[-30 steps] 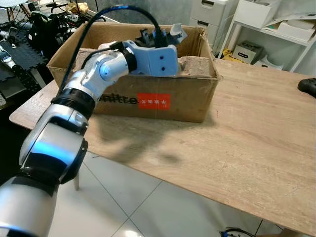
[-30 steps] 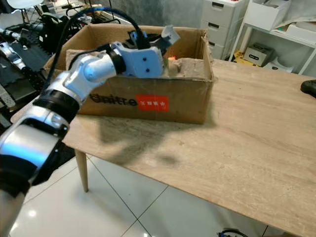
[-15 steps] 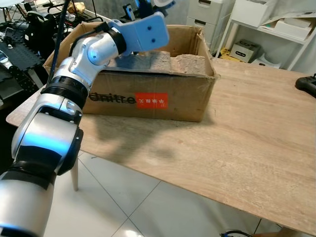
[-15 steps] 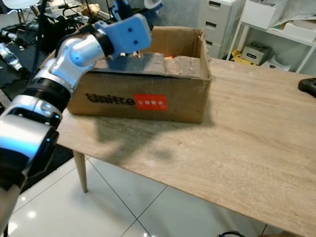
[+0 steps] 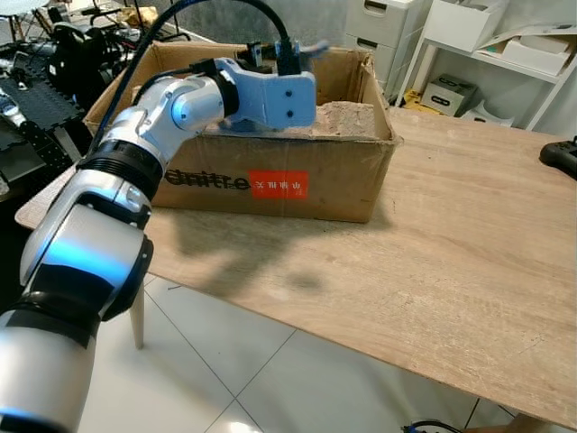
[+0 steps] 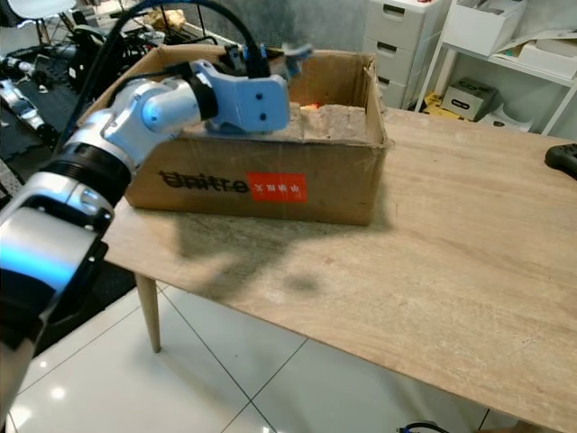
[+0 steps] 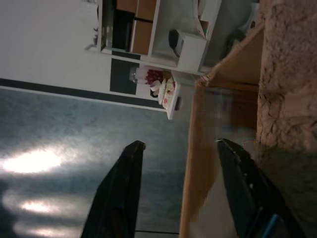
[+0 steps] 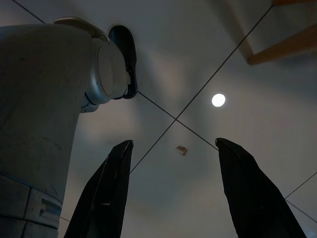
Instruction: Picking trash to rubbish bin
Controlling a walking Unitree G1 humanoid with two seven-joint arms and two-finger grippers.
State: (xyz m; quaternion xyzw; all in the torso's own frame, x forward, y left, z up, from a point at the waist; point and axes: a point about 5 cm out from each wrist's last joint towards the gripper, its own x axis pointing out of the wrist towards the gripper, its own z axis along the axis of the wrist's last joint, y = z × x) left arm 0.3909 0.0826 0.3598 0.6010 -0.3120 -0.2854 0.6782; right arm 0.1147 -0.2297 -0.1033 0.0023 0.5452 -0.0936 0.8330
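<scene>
Up at the far left corner of the wooden counter [image 5: 469, 262] sits a big open cardboard box [image 5: 270, 171], brown, with black lettering and a red label on its front wall. This carton serves as the rubbish bin. Inside it lies rough, lumpy grey-brown packing material [image 5: 347, 117], and in the right eye view a small orange spot [image 6: 310, 106] shows near its back wall; what that is cannot be told.

The left arm [image 5: 144, 153] reaches from the lower left across the box's front rim, its pale blue wrist housing [image 5: 279, 99] over the box's interior. The left claw [image 7: 178, 148] is released: in the left wrist view its two black fingers [image 7: 124, 188] stand well apart with nothing between them, and past them are the box's cardboard edge and the crumbly packing. A blurred grey scrap [image 5: 311, 47] shows just above the wrist housing, at the box's back wall; whether it is trash or part of the arm cannot be told.

The right claw [image 8: 173, 188] hangs idle, its fingers spread wide and empty above the tiled floor [image 8: 198, 59], beside the robot's own grey body [image 8: 44, 99].

A black object [image 5: 561, 155] lies at the counter's far right edge.
</scene>
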